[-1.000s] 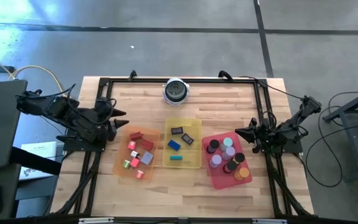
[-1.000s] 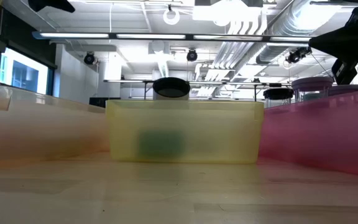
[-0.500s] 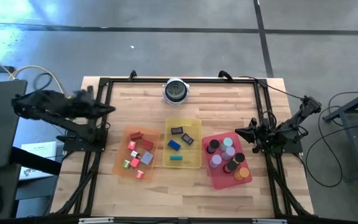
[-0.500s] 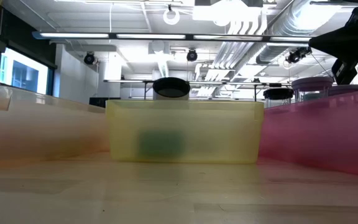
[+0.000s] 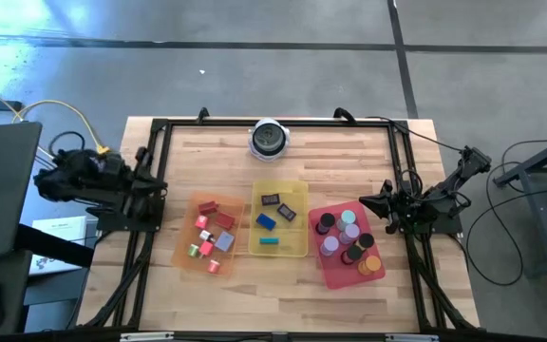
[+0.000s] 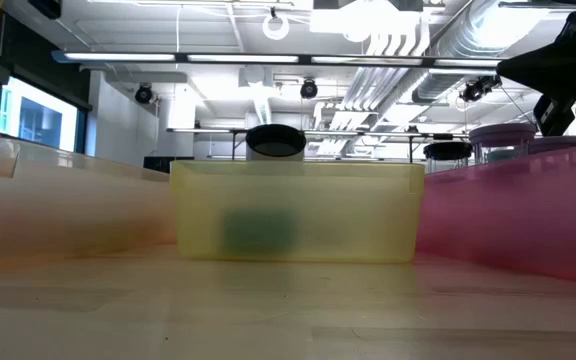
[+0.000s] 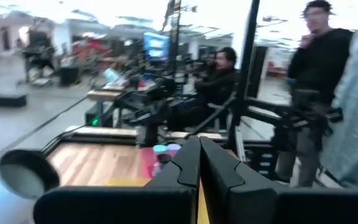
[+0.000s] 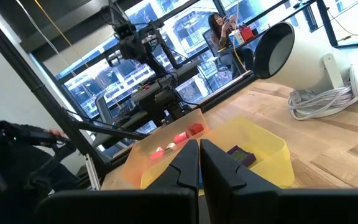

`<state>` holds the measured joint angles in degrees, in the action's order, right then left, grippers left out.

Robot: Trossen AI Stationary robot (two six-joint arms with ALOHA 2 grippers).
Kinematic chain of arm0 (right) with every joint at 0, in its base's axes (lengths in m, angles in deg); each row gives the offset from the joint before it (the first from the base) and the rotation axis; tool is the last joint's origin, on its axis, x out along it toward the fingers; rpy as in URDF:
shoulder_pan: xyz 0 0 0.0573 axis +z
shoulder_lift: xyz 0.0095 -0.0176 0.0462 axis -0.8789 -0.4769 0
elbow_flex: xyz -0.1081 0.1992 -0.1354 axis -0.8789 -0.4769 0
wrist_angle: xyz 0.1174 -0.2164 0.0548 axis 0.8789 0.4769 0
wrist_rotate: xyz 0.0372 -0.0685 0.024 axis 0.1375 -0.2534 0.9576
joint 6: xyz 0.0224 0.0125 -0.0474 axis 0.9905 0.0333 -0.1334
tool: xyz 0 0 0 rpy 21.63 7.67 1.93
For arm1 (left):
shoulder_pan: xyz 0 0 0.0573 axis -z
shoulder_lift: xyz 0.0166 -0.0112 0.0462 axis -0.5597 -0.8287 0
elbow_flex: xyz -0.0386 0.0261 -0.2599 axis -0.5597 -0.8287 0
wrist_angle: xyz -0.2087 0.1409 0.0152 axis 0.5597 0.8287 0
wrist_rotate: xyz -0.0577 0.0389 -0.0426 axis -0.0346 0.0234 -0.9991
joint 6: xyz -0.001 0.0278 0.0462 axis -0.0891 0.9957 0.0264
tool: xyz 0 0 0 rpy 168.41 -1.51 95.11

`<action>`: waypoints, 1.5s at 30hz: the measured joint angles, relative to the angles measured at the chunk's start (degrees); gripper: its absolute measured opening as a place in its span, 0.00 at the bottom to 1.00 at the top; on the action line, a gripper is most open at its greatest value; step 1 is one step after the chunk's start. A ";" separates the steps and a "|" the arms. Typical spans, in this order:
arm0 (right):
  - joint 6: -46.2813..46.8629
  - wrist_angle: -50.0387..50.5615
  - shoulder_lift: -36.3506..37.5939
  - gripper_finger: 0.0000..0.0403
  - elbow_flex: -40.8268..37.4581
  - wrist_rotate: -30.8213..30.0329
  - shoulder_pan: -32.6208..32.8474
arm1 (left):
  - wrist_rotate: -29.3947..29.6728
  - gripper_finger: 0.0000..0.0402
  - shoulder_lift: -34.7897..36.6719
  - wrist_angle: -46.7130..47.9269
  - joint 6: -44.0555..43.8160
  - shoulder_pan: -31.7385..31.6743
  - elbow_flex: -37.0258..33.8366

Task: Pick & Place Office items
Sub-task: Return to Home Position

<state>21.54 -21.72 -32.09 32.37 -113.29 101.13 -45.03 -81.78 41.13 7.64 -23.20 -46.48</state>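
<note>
Flanking the office items (image 5: 349, 233), left pincer (image 7: 199, 142) and right pincer (image 8: 199, 144) sit closed.

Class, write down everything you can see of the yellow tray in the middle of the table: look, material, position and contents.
The yellow tray is a shallow rectangular bin of translucent plastic. It stands flat on the wooden table, between the orange tray and the red tray. Inside lie two dark blocks, a blue block and a teal block. In the low view a greenish blur shows through its front wall.
</note>
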 joint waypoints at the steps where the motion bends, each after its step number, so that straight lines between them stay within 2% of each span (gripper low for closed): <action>1: 0.00 0.00 0.00 0.00 0.00 0.00 0.00 | -1.57 0.00 1.06 -0.93 1.13 -0.35 -1.63; 4: -0.01 0.01 0.00 0.00 0.00 0.00 0.00 | -3.85 0.00 1.73 -1.31 3.41 -1.77 -5.84; 8: 0.00 0.01 0.00 0.00 0.00 0.02 0.00 | -6.13 0.00 1.75 -3.95 0.09 -3.49 -12.21; 14: -0.01 0.04 0.00 0.00 0.00 0.04 0.00 | -12.93 0.00 1.75 -22.60 1.70 -5.46 -22.43; 18: 0.00 0.02 0.00 0.00 0.00 0.00 0.00 | -13.20 0.00 1.73 -28.80 0.78 -6.65 -27.41; 27: 0.00 0.02 0.00 0.00 0.00 0.00 0.00 | -11.24 0.00 1.66 -30.88 -5.03 -7.37 -35.55; 30: 0.00 0.01 0.00 0.00 0.00 0.00 0.00 | -10.59 0.00 1.73 -27.52 -2.37 -7.30 -35.71; 35: 0.00 0.00 0.00 0.00 0.00 -0.04 0.00 | -6.93 0.00 1.79 -28.06 3.64 -7.10 -35.76; 45: 0.00 0.02 0.00 0.00 0.00 -0.02 0.00 | -6.54 0.00 1.73 -28.10 4.31 -9.23 -35.93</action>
<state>21.54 -21.70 -32.09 32.37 -113.31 101.13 -51.56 -80.05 13.02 11.94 -32.43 -82.42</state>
